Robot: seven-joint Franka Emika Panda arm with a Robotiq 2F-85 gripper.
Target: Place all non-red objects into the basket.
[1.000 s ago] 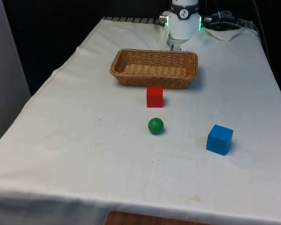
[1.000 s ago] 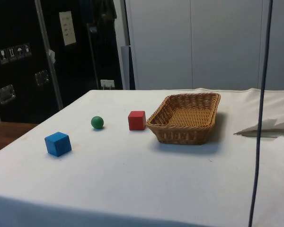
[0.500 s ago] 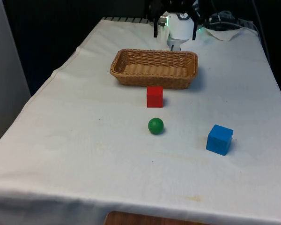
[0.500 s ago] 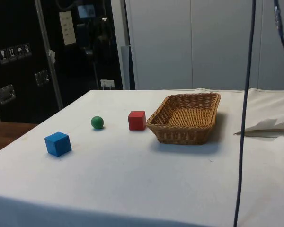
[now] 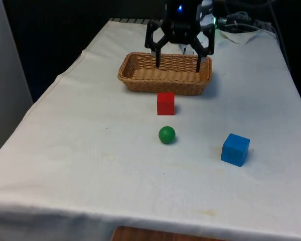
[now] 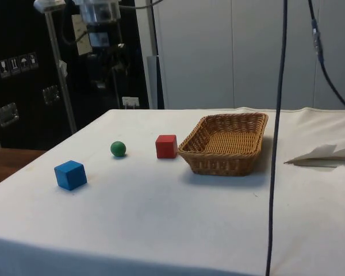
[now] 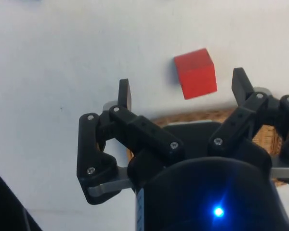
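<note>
The gripper (image 5: 179,59) has been brought down and forward over the basket (image 5: 140,80) within the last second, fingers spread wide and nothing held, so the first pick is judged only now to be approached. In the front view, from left to right, the red cube (image 5: 165,103) is seen just before the basket, then the small, smooth green ball (image 5: 166,134), then the blue cube (image 5: 235,149).

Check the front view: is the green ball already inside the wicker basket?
No, the small green ball sits on the white cloth, in front of the red cube and outside the woven wicker basket.
</note>
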